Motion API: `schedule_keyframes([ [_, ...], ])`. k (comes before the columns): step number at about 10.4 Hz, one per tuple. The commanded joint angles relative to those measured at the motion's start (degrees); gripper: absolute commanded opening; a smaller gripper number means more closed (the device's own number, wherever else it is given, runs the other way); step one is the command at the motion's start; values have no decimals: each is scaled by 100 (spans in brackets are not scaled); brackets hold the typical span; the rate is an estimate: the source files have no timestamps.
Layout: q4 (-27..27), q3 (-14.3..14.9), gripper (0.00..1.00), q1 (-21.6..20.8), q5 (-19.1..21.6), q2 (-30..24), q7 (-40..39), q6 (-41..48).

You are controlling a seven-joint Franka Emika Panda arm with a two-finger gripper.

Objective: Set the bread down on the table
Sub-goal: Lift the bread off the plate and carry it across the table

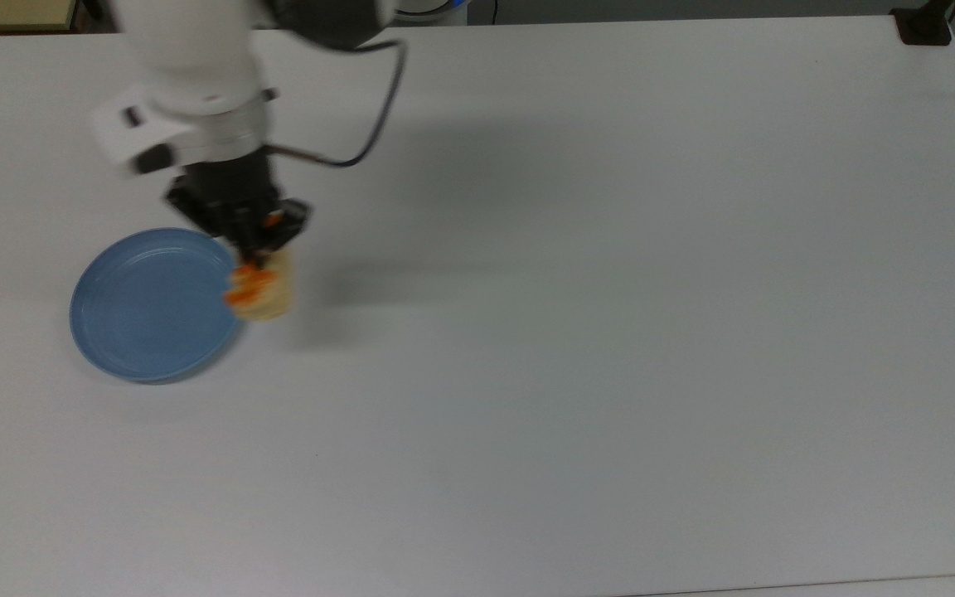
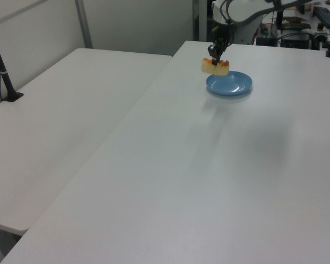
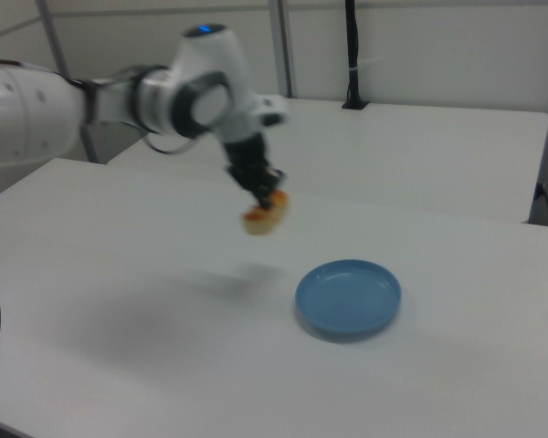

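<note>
1. The white robot arm [image 1: 196,58] is running out past the top edge of the top view, so its upper links are being cut off; in the left view its body is also leaving the frame at the top.
2. The arm's black hand [image 1: 255,242] is showing smeared in the top view, and its fingertips are merging with the small pale-tan bun with orange patches [image 1: 260,290], so the exact contact is staying unclear.
3. The bun [image 3: 265,215] is appearing blurred in the right view, its outline soft.
4. The large white table [image 1: 610,332] is being clipped by the top view's left and right edges.
5. In the left view, the hand [image 2: 215,53] is small, but its fingers can be made out.
</note>
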State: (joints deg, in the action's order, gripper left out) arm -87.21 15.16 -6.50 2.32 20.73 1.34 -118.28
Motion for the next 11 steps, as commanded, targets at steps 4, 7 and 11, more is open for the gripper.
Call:
schedule_keyframes([
  [4,-1658,-899,0,-2150,84,-1027,1489,481],
  [7,-1932,-988,0,-3354,84,-922,2648,34],
  [11,-1931,-1559,0,-3594,-126,-202,3723,-520],
])
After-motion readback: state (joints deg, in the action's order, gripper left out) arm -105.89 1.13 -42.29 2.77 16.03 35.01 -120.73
